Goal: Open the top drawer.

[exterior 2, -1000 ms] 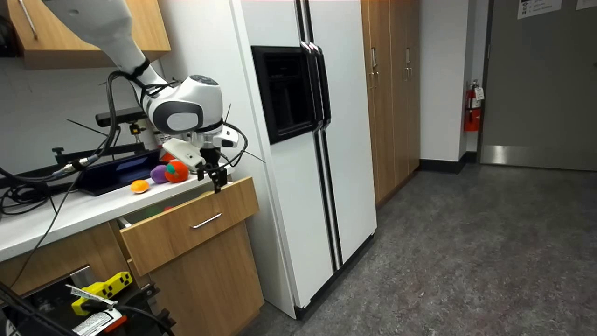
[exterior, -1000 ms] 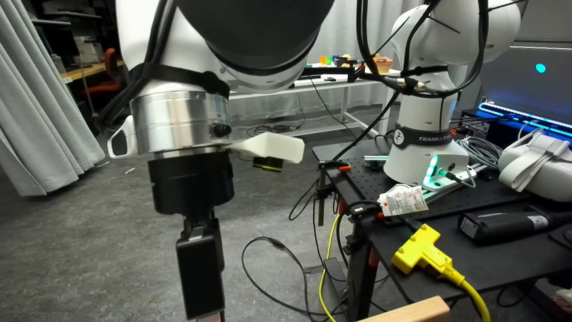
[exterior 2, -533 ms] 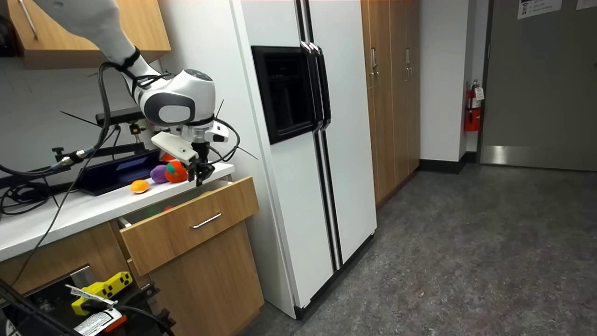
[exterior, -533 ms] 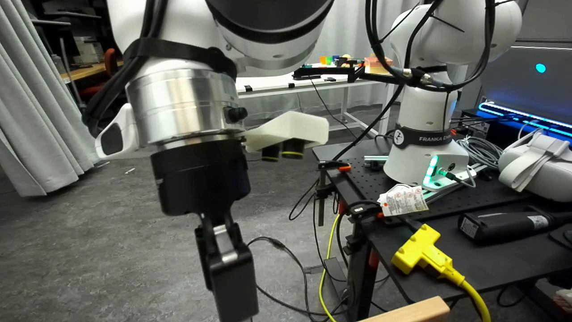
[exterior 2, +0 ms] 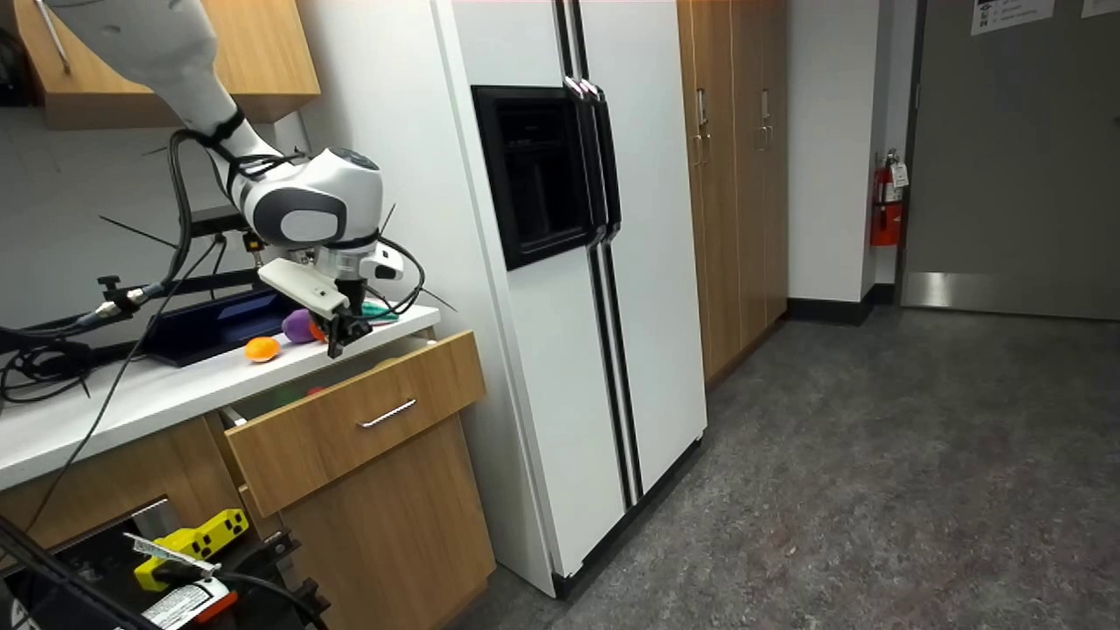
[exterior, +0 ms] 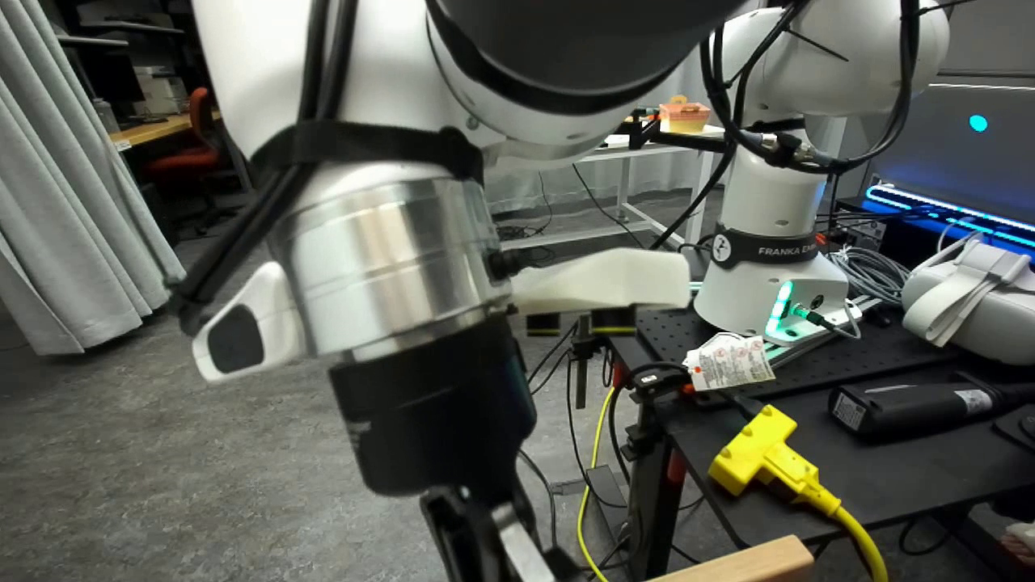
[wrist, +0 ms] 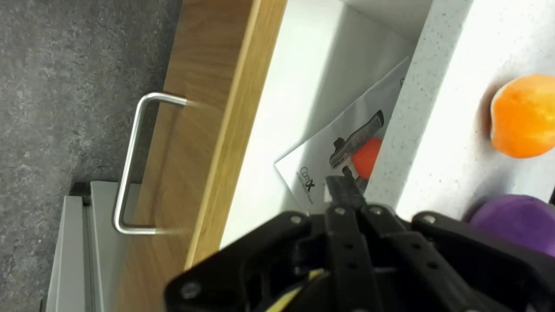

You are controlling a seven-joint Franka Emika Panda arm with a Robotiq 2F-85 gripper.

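Observation:
The top drawer (exterior 2: 341, 442) stands partly pulled out below the white countertop, its light-wood front and metal handle (exterior 2: 387, 414) facing the room. In the wrist view the white interior of the drawer (wrist: 277, 117) lies between the front panel and the counter edge. My gripper (wrist: 344, 188) is shut with nothing visible between its fingers, pointing down over the drawer's inside close to the counter edge. An exterior view shows the gripper (exterior 2: 336, 352) above the gap behind the front panel, apart from the handle. Its fingertips are cut off at the bottom of an exterior view.
A printed leaflet (wrist: 312, 182) and a red-orange round thing (wrist: 366, 158) lie in the drawer, partly under the counter edge. On the counter are an orange toy (wrist: 524, 116), a purple one (wrist: 516, 221) and a dark tablet (exterior 2: 219, 324). A white fridge (exterior 2: 560, 394) flanks the drawer.
My gripper has shut. It has moved from over the drawer's front edge back towards the counter and the toys, its wrist now more tilted. The drawer stays where it was.

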